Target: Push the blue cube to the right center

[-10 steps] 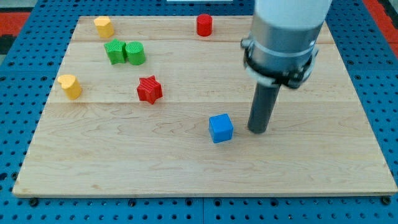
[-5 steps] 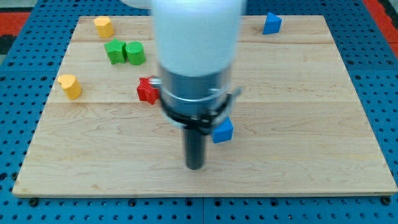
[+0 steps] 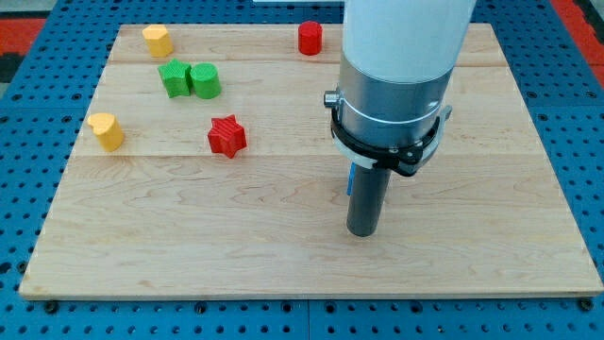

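The blue cube (image 3: 350, 180) is almost wholly hidden behind my rod; only a thin blue sliver shows at the rod's left edge, a little right of the board's middle. My tip (image 3: 362, 232) rests on the board just below that sliver, toward the view's bottom. I cannot tell whether the rod touches the cube. The arm's wide body covers the board above the cube.
A red star (image 3: 226, 136) lies left of the middle. A green star (image 3: 174, 77) and a green cylinder (image 3: 205, 80) sit together at the upper left. Yellow blocks are at the top left (image 3: 157, 40) and the left (image 3: 107, 130). A red cylinder (image 3: 310, 38) is at the top.
My tip went from the cube's right to its lower left, then back right to just below it. The cube, plainly visible before, is now mostly hidden behind the rod.
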Controlling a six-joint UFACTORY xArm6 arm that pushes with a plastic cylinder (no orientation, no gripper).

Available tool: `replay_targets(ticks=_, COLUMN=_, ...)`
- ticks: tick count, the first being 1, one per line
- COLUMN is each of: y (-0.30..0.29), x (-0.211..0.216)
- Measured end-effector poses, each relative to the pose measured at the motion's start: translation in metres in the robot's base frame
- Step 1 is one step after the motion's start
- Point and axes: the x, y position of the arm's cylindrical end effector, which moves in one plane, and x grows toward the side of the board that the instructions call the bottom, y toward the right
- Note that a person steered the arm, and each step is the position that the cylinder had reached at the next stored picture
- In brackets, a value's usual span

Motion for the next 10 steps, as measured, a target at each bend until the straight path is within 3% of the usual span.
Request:
replay_targets(ticks=1, y=0.005, x=-0.052)
replay_targets(ticks=2, y=0.048, x=-0.086)
replay_targets(ticks=3, y=0.091, x=-0.101)
replay_targets(ticks=4, y=0.077, x=-0.065)
replay_targets(ticks=5, y=0.0, x=-0.096)
replay_targets(ticks=7, y=0.067, x=-0.13)
replay_targets(ticks=9, y=-0.028, x=-0.151)
replay_targets(ticks=10, y=-0.013, x=-0.173)
